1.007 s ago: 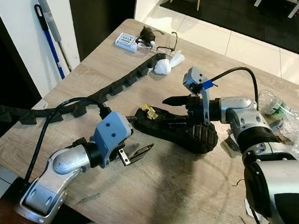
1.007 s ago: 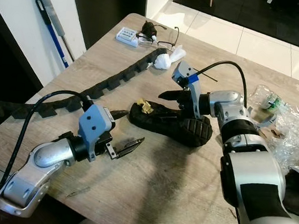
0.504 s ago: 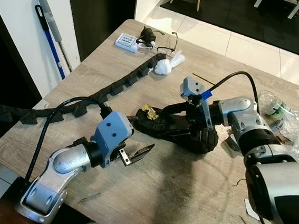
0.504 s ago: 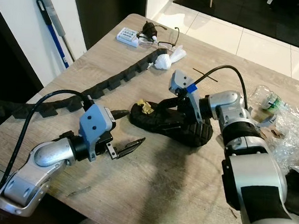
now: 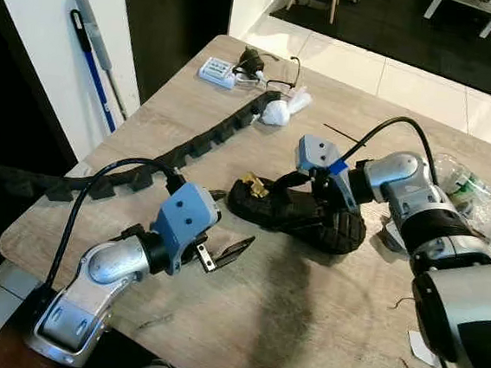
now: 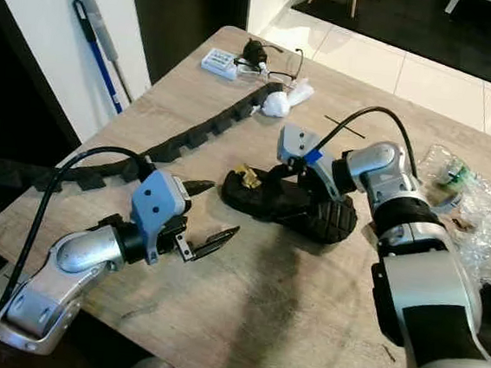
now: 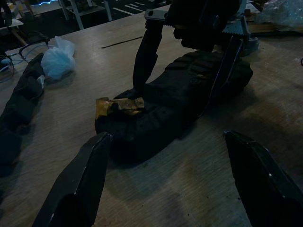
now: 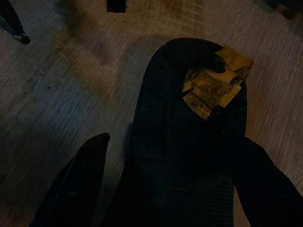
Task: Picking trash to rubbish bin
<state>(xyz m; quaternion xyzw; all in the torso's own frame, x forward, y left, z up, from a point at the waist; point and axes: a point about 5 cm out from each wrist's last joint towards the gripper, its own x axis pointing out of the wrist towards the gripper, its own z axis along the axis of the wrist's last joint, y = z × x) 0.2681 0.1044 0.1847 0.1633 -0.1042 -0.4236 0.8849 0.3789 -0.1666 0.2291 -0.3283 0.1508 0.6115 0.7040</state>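
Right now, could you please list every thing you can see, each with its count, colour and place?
shoe sole: one, black, middle of the table, a yellow scrap on its tip
cable chain: one, black, running from the table's left edge toward the far side
tissue wad: one, white, at the chain's far end
glasses: one pair, dark frame, far corner
small box: one, white, far corner beside the glasses
plastic wrap: clear, right edge of the table
bottle: one, clear with green label, by the wrap
mop handles: two, one blue and one grey, against the wall on the left
table: one, light wood
left gripper: open, hovering near the sole
right gripper: open, straddling the sole
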